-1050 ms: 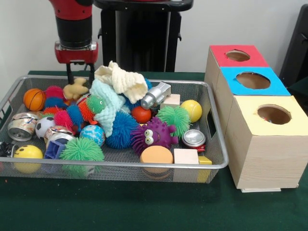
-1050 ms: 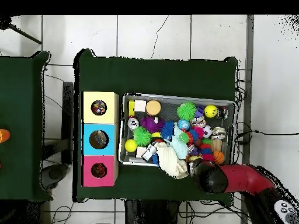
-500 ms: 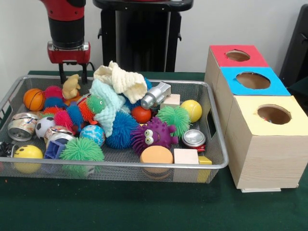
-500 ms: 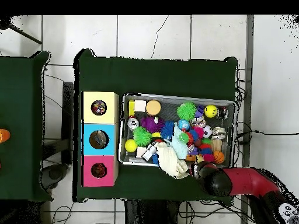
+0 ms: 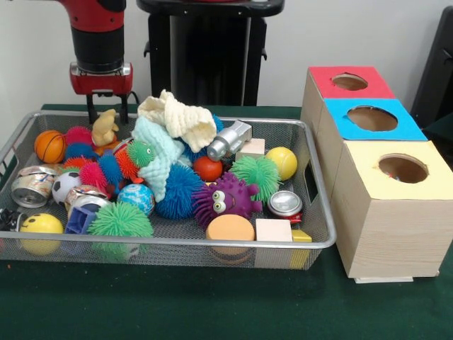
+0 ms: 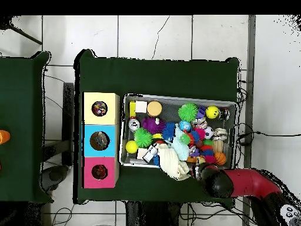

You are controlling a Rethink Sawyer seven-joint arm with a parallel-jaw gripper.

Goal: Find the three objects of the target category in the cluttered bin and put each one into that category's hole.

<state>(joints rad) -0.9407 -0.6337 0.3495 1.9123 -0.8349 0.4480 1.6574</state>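
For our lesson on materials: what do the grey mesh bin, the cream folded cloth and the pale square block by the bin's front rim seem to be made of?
Grey mesh bin: metal wire, judging by its fine see-through mesh and shiny rim. Cream folded cloth: soft fabric, ribbed and crumpled. Pale square block: probably unpainted wood, matt and flat-faced.

The red and black arm (image 5: 99,35) came straight down at the far left corner of the tabletop, wrist vertical. Its hand (image 5: 105,113) pointed down, the two dark fingers (image 5: 91,110) set apart with a tan object clamped between them. From overhead, the arm (image 6: 244,182) reached in from the bottom right.
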